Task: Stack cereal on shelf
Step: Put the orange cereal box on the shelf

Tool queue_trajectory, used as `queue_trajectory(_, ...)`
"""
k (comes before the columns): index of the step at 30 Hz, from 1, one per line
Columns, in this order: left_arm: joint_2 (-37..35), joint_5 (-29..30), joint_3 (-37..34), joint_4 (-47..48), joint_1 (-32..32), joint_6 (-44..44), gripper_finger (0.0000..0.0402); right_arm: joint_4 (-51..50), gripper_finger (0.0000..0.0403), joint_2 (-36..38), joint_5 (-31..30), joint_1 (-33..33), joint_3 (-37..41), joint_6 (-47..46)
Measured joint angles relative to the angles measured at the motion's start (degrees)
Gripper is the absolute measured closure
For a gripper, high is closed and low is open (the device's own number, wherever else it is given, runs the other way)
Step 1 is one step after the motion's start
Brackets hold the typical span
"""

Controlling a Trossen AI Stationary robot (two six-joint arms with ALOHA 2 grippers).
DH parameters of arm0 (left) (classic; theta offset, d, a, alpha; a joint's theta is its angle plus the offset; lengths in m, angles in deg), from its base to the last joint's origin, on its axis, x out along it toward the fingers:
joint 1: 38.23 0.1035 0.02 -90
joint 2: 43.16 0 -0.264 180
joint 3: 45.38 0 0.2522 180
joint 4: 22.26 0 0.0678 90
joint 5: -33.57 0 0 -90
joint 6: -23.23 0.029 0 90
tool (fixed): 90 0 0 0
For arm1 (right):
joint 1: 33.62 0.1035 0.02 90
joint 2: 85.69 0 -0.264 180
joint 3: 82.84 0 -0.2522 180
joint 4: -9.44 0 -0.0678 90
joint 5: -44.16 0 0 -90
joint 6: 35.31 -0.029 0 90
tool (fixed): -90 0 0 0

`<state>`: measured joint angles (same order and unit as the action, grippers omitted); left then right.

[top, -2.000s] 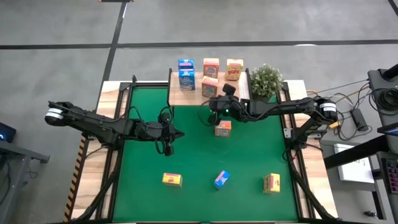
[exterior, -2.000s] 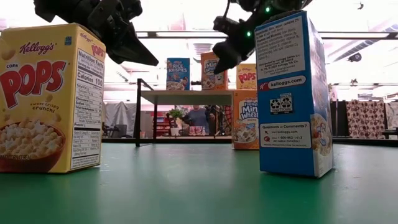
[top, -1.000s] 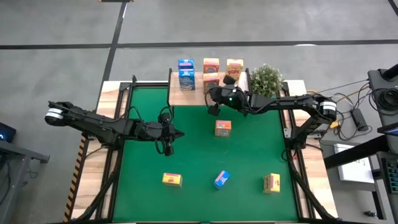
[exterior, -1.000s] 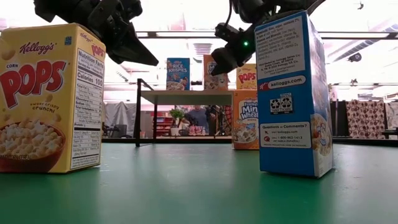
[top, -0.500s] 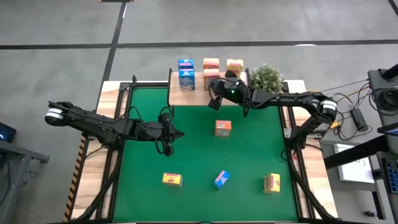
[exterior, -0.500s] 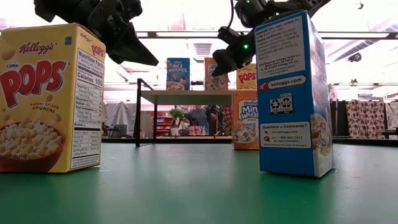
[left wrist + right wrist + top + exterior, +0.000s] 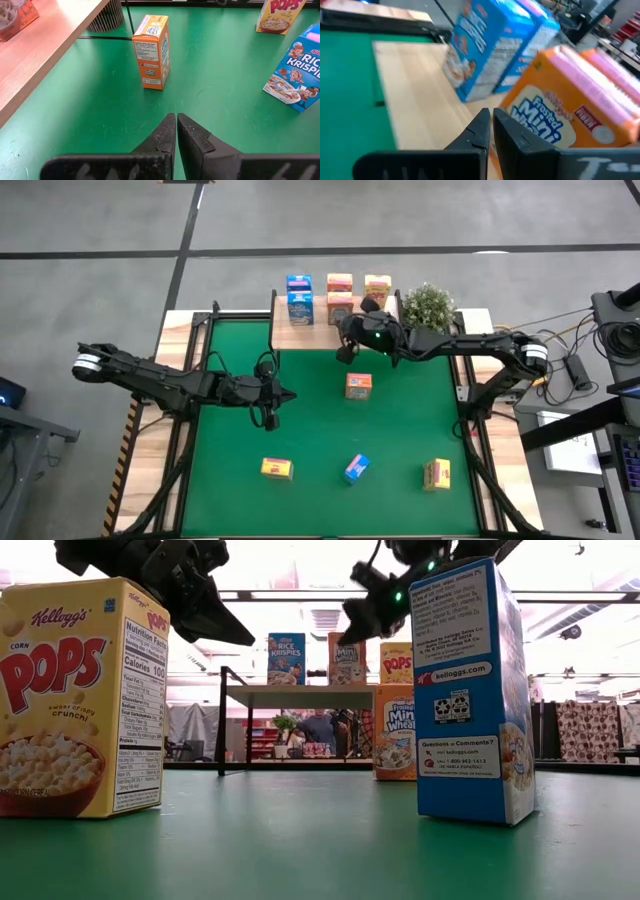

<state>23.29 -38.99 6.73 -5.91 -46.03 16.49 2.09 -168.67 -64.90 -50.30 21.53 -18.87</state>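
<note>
The overhead view is showing the whole layout: five cereal boxes are standing on the wooden shelf (image 7: 335,315) at the far edge of the green mat (image 7: 320,440), two blue (image 7: 299,300), two orange (image 7: 340,296) and one yellow (image 7: 376,290), with a potted plant (image 7: 428,308) just beside the shelf. Four more are sitting on the mat: an orange box (image 7: 358,385) in the middle, and a yellow box (image 7: 277,469), a blue box (image 7: 356,469) and another yellow box (image 7: 437,474) along the near edge.

The right wrist view is giving the close look that the overhead one lacks: the right gripper (image 7: 490,127) is hovering over the shelf board with its fingers together and nothing between them, an orange Frosted Mini-Wheats box (image 7: 570,107) standing just beyond its tips and the blue pair (image 7: 490,50) farther off.

The left gripper (image 7: 176,131) is hanging over the mat, fingers closed and empty, with the upright orange box (image 7: 152,52) ahead of it and a tilted blue Rice Krispies box (image 7: 297,70) off to one side.

The table-level view is filling with a Corn Pops box (image 7: 85,700) and a blue box's printed back panel (image 7: 470,690)
</note>
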Motion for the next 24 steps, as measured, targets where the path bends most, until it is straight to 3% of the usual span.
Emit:
queue_trajectory(5, 0.00, -0.56, 0.02, 0.15, 0.00, -1.02, 0.0402, -2.94, 0.0390, 4.32, 0.06, 6.07, 0.02, -1.14)
queue_trajectory(11, -0.04, -7.94, 3.66, 7.48, -0.56, -4.89, 0.0402, -7.81, 0.0390, 7.85, 0.12, 16.45, 0.26, -4.76)
queue_trajectory(17, -0.04, -8.62, 4.39, 11.36, -3.13, -5.95, 0.0402, -16.97, 0.0390, 8.63, 0.13, 25.69, 0.28, -10.90)
queue_trajectory(24, 0.02, -8.63, 4.33, 12.35, -4.83, -7.07, 0.0402, -28.72, 0.0369, 8.82, -0.49, 26.78, 0.18, -21.50)
